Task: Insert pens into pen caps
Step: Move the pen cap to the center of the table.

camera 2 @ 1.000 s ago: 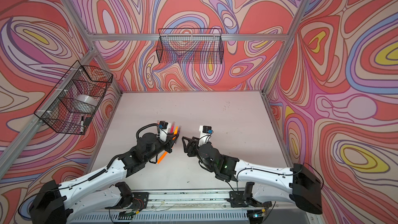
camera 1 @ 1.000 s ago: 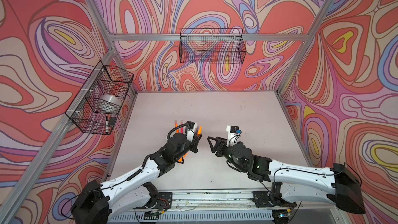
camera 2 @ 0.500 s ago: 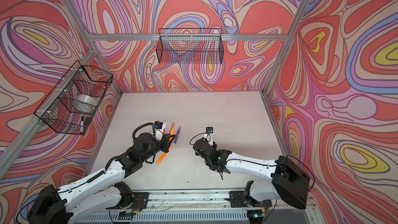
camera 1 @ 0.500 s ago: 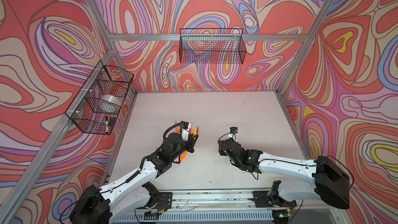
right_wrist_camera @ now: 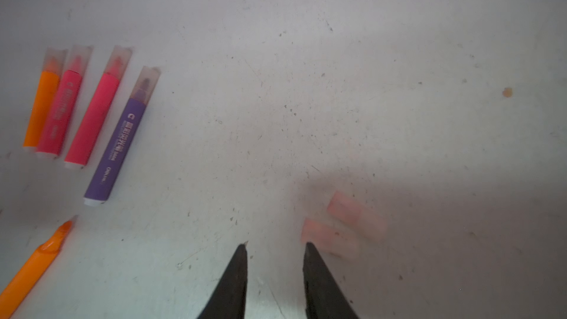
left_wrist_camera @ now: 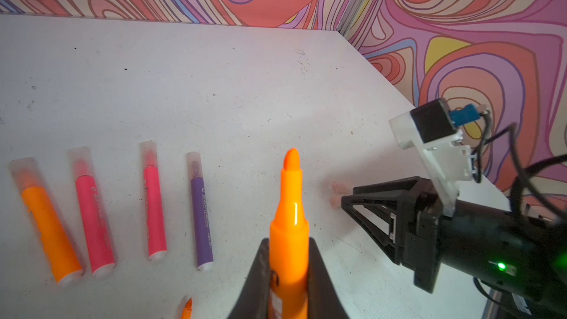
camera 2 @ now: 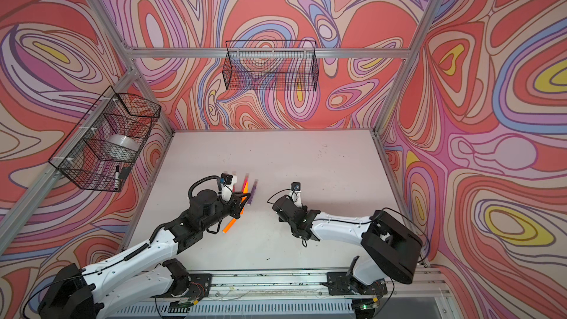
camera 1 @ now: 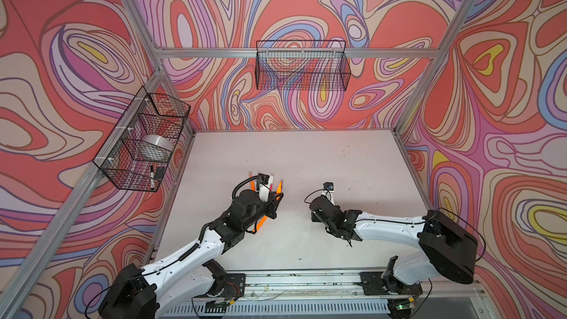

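My left gripper (left_wrist_camera: 288, 242) is shut on a neon orange pen (left_wrist_camera: 290, 207), whose bare pointed tip sticks out ahead above the table. Several capped pens lie in a row: orange (left_wrist_camera: 49, 225), pink (left_wrist_camera: 92, 219), pink (left_wrist_camera: 155, 210) and purple (left_wrist_camera: 201, 216). Another uncapped orange pen (right_wrist_camera: 33, 266) lies nearer the front, under the left arm (camera 2: 230, 227). Two loose pale pen caps (right_wrist_camera: 329, 236) (right_wrist_camera: 356, 213) lie side by side on the table. My right gripper (right_wrist_camera: 276, 245) hovers low with one fingertip (right_wrist_camera: 308, 248) right beside the nearer cap; its jaws stand narrowly open with nothing between them.
A wire basket (camera 1: 141, 148) on the left wall holds a tape roll and a white black-capped marker. A second wire basket (camera 1: 302, 65) hangs on the back wall. Patterned walls close three sides; the arms' mounting rail (camera 1: 300, 283) runs along the front edge.
The right arm has dropped from facing the left gripper down to the table by the loose caps, and its jaws have narrowed. The left gripper keeps hold of the orange pen, shifted slightly.
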Tool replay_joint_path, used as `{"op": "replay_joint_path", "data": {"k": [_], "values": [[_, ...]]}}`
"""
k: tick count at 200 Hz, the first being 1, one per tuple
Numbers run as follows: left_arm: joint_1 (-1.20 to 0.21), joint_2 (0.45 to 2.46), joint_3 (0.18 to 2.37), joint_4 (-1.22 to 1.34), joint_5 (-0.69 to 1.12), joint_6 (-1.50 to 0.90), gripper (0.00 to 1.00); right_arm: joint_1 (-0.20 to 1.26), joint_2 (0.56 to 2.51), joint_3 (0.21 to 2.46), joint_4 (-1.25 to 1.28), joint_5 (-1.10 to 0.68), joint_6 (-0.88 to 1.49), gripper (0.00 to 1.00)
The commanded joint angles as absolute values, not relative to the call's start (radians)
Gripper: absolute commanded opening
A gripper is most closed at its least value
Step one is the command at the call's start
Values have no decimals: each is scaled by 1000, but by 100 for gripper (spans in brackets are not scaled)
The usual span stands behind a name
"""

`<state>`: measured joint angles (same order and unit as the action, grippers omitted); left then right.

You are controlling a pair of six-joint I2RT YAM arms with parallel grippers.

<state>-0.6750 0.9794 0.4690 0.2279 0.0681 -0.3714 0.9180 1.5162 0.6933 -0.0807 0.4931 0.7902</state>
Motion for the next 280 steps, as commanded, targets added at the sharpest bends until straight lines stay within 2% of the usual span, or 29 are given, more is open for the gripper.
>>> {"op": "replay_joint_path", "data": {"k": [1,25,101,136,280], "values": [[-675,980,456,245,76,-378,0,893,1598,754,-61,466,776,27],[-675,970,453,236,71,-371,0,861,1661,781,-57,445,787,22],[-675,960,438,245,77,-369,0,841,1704,806,-81,452,794,21],[-675,957,436,247,76,-370,0,842,1720,814,-114,450,814,17],[-675,951,435,242,83,-371,0,842,1605,712,-140,447,879,13]]}}
